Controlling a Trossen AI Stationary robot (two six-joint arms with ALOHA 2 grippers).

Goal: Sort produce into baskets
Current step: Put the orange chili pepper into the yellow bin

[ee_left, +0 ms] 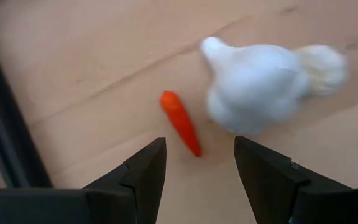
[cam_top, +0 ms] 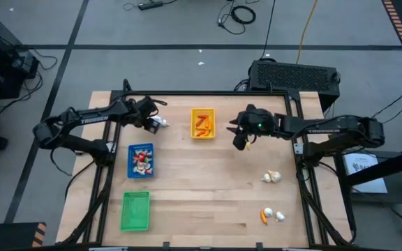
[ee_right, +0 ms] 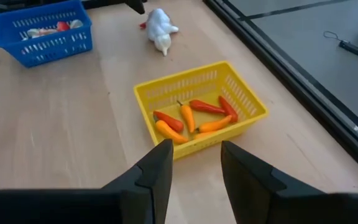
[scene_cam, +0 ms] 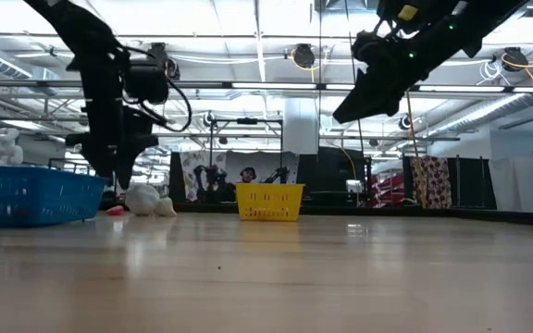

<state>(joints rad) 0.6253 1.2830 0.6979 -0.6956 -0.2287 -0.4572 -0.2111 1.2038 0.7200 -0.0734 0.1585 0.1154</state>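
Left tool [ee_left: 196, 163] hangs released over a small red pepper [ee_left: 180, 122] and garlic bulb [ee_left: 260, 84], the pepper barely visible from overhead. Right tool [ee_right: 194, 163], released and empty, hovers by the yellow basket [ee_right: 241, 121] holding perhaps six peppers [ee_right: 194, 117].

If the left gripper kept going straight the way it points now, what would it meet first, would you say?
Most likely the small red pepper piece, which lies between the open fingers of the left gripper. The white garlic bulb sits just beside it and might be brushed too; depth is unclear.

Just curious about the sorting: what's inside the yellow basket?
The yellow basket holds a handful of slim orange and red pepper pieces lying loose on its floor. Nothing white shows; its near wall may hide a little.
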